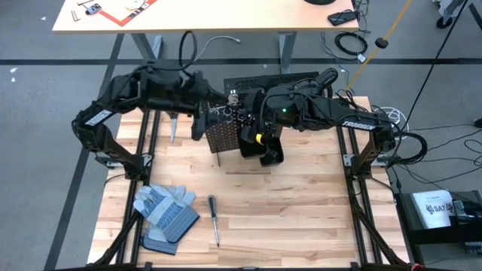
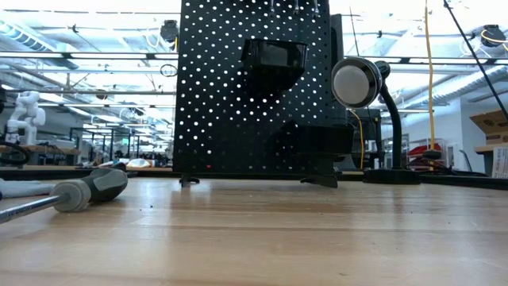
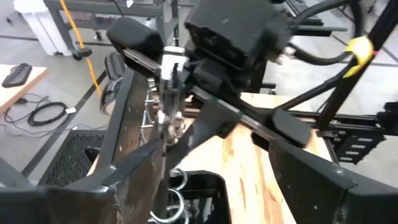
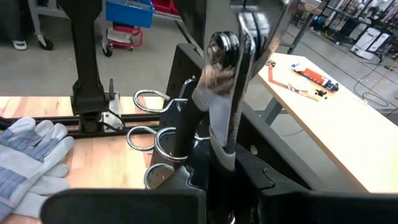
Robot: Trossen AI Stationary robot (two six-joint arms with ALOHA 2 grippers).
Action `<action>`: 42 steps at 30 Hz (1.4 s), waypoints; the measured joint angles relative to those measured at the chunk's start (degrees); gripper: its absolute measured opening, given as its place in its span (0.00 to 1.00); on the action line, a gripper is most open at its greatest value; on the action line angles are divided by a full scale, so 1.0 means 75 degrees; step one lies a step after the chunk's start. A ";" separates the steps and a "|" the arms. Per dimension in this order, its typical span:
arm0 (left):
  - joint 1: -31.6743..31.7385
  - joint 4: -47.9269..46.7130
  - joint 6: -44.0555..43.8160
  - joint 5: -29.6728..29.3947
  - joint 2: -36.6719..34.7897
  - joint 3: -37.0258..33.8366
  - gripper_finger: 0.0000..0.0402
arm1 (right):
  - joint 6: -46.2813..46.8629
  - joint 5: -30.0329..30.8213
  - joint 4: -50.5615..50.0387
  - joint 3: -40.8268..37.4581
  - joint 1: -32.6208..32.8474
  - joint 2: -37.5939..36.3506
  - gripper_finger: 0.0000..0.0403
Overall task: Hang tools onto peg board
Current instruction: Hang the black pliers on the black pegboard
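Note:
The black peg board (image 1: 226, 132) stands upright at the table's middle, and it also shows in the low view (image 2: 254, 87). Silver ring holders (image 4: 155, 137) run along its top. My right gripper (image 1: 235, 100) is above the board's top edge, shut on a silver wrench (image 4: 239, 74). My left gripper (image 1: 203, 119) is at the board's left end, and its fingers (image 3: 106, 186) stand wide apart on either side of the top edge. A dark-handled screwdriver (image 1: 214, 220) lies flat on the table near the front edge. My right gripper pinches the wrench's lower shaft (image 4: 227, 146) between its two fingers. The wrench stands upright above the fingers, its ring end (image 4: 221, 46) up, clear of the table and close to the ring holders. My left gripper: I cannot tell whether its fingers touch the board.
Grey-and-blue work gloves (image 1: 164, 214) lie at the front left beside the screwdriver. A short grey metal piece (image 1: 173, 126) lies left of the board. A desk lamp (image 2: 357, 83) stands beside the board on the right. A small black bin (image 2: 274, 59) hangs on the board's face.

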 joint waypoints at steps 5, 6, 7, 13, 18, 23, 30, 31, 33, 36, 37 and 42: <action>-0.0180 -0.0230 -0.0003 -0.0416 -0.0388 -0.0006 0.76 | -0.0021 -0.0028 0.0003 0.0000 0.0003 0.0000 0.06; -0.0241 -0.0249 0.0002 -0.0497 -0.0476 -0.0003 0.76 | -0.0036 -0.0033 0.0013 0.0000 0.0003 0.0000 0.06; -0.0299 -0.0258 0.0001 -0.0564 -0.0552 -0.0005 0.76 | -0.0050 -0.0048 0.0020 0.0000 0.0003 0.0000 0.06; -0.0664 -0.0259 0.0006 -0.1094 -0.0961 -0.0003 0.76 | 0.0002 -0.0591 0.0061 0.0000 -0.0006 0.0000 0.06; -0.0836 -0.0317 0.0003 -0.1166 -0.1079 -0.0003 0.76 | 0.0381 -0.0904 0.0057 0.0000 -0.0145 -0.0006 0.06; -0.0906 -0.0762 -0.0002 -0.1169 -0.1060 -0.0037 0.76 | 0.0612 -0.1050 -0.0226 0.0015 -0.0261 -0.0015 0.06; -0.0906 -0.0885 -0.0058 -0.1166 -0.1033 -0.0315 0.76 | 0.0658 -0.0818 -0.0521 0.0019 -0.0291 -0.0035 0.06; -0.0906 -0.0885 -0.0056 -0.1166 -0.1039 -0.0318 0.76 | 0.0676 -0.0810 -0.0588 0.0023 -0.0291 -0.0035 0.06; -0.0906 -0.0877 -0.0058 -0.1166 -0.1041 -0.0318 0.76 | 0.0731 -0.0834 -0.0749 0.0029 -0.0318 -0.0032 0.06; -0.0905 -0.0855 -0.0058 -0.1166 -0.1041 -0.0318 0.76 | 0.0786 -0.0851 -0.0933 0.0029 -0.0338 -0.0037 0.06; -0.0904 -0.0853 -0.0058 -0.1166 -0.1041 -0.0321 0.76 | 0.0788 -0.0850 -0.0956 0.0026 -0.0341 -0.0035 0.06; -0.0901 -0.0853 -0.0136 -0.1167 -0.1041 -0.0321 0.76 | 0.0661 -0.0841 -0.0953 0.0015 -0.0335 -0.0029 0.15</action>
